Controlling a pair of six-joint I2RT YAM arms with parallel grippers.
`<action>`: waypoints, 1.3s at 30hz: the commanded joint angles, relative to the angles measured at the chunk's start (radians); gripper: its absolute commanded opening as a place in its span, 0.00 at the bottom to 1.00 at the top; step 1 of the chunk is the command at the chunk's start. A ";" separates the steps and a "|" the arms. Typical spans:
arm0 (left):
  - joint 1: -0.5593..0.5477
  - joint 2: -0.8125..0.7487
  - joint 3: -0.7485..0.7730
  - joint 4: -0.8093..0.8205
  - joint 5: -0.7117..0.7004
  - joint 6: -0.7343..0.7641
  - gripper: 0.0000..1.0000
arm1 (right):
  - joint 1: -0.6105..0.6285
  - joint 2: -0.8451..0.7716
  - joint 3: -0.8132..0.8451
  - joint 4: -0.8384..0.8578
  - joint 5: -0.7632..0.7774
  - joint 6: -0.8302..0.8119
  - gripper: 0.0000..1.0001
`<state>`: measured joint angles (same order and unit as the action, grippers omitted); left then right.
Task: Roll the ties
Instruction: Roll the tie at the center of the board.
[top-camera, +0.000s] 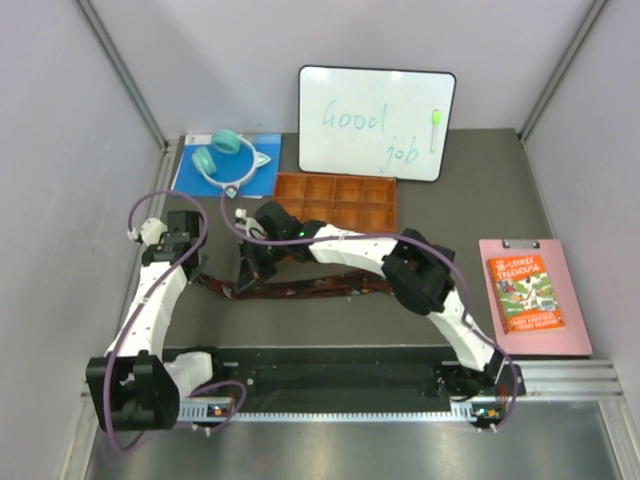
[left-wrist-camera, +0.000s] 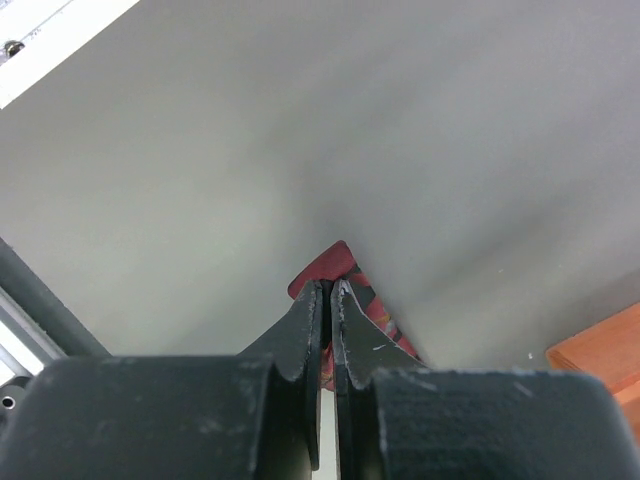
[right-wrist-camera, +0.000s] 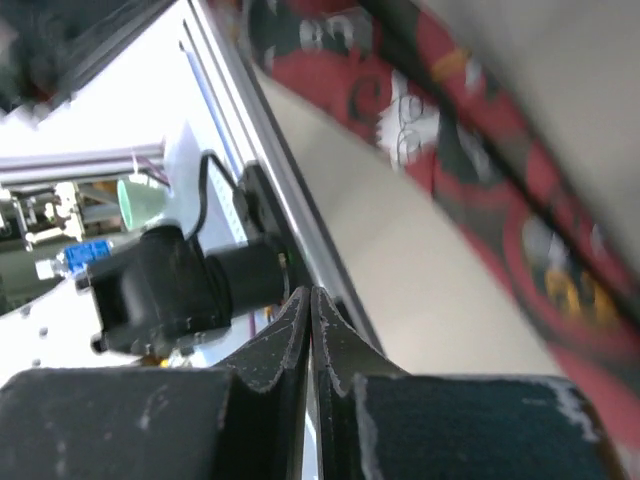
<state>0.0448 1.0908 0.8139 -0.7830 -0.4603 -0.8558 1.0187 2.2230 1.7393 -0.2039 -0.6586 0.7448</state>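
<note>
From above, the tie (top-camera: 320, 287) lies stretched nearly straight across the table (top-camera: 450, 200), running left to right in front of the orange tray (top-camera: 335, 176); it is flat and unrolled, so by my reading the rolling has barely begun. The left gripper (top-camera: 193, 265) sits at the tie's left end and the right gripper (top-camera: 248, 278) is just beside it, a little further along the strip; both arms crowd that one end, presumably because a roll has to start from a tip, with one gripper anchoring and the other turning.

In the left wrist view the left gripper (left-wrist-camera: 326, 290) has its jaws drawn together with only a sliver between them; the tie's pointed red tip (left-wrist-camera: 325, 268) pokes out just past the fingertips and the fabric runs off to the lower right behind one finger, so it looks pinched at the very end, though how firmly I cannot tell; a corner of the tray (left-wrist-camera: 600, 355) shows at the right edge, near but apart.

In the right wrist view the right gripper (right-wrist-camera: 311, 300) is closed tight with nothing visible between its jaws; the tie (right-wrist-camera: 480, 170) crosses the upper right, patterned red and black, clear of the fingertips; the gripper is tilted steeply, perhaps to come at the fabric's edge, and it would need to open before it can take hold.
</note>
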 joint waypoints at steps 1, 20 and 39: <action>-0.005 -0.016 0.045 -0.013 -0.028 -0.006 0.00 | 0.041 0.136 0.218 0.001 -0.027 -0.024 0.03; -0.002 -0.005 0.041 -0.015 -0.015 0.081 0.00 | 0.038 0.378 0.396 0.152 -0.019 0.094 0.02; -0.078 0.011 0.021 -0.041 0.098 0.123 0.00 | 0.014 0.380 0.419 0.086 -0.027 0.087 0.01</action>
<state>0.0242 1.0912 0.8375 -0.8150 -0.3473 -0.7296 1.0393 2.6534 2.1357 -0.1013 -0.6724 0.8570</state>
